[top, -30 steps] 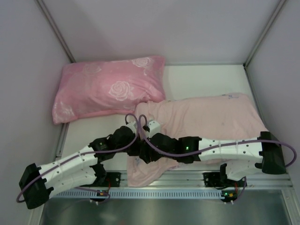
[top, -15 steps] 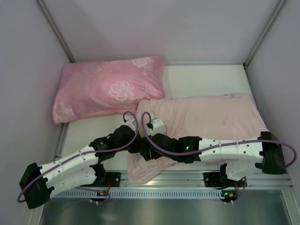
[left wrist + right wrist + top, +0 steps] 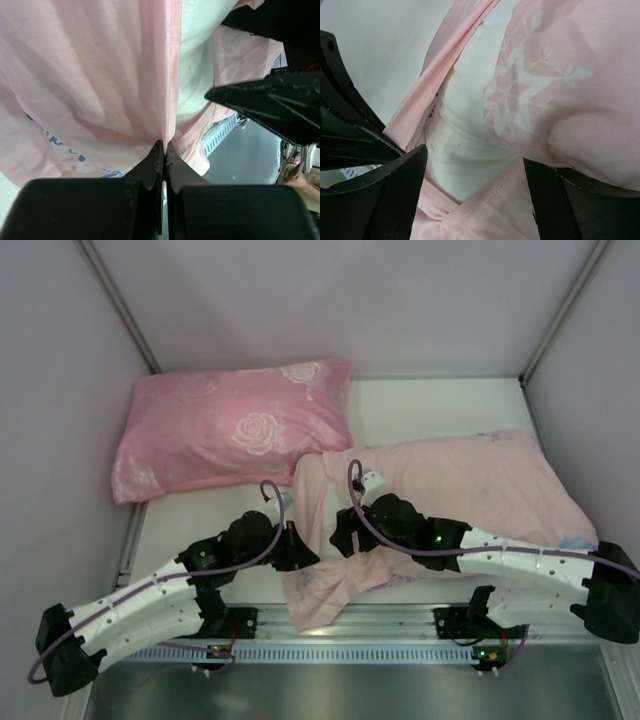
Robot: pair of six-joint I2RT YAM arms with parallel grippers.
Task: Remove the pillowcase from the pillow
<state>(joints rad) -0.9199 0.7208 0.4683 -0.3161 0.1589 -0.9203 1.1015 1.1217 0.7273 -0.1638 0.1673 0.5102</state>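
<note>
The pillowcase (image 3: pixel 460 490) lies inside out, pale pink, over the right half of the table, its open end bunched toward the near edge. The white pillow (image 3: pixel 470 145) shows through that opening; it also shows in the left wrist view (image 3: pixel 195 75). My left gripper (image 3: pixel 305 558) is shut on the pillowcase's hem (image 3: pixel 170 100), seen pinched between the fingertips in the left wrist view (image 3: pixel 164 147). My right gripper (image 3: pixel 345 540) is open wide over the opening, its jaws either side of the exposed pillow and a fold of hem (image 3: pixel 474 155), holding nothing.
A pink rose-patterned pillow (image 3: pixel 230 430) lies at the back left, touching the pillowcase's corner. Walls close in the table (image 3: pixel 440 410) on three sides. A metal rail (image 3: pixel 400 625) runs along the near edge.
My right arm has swung right and its gripper has drawn back from the left gripper to above the opening. The pillowcase's open end has spread, and the pillow has shifted slightly right.
</note>
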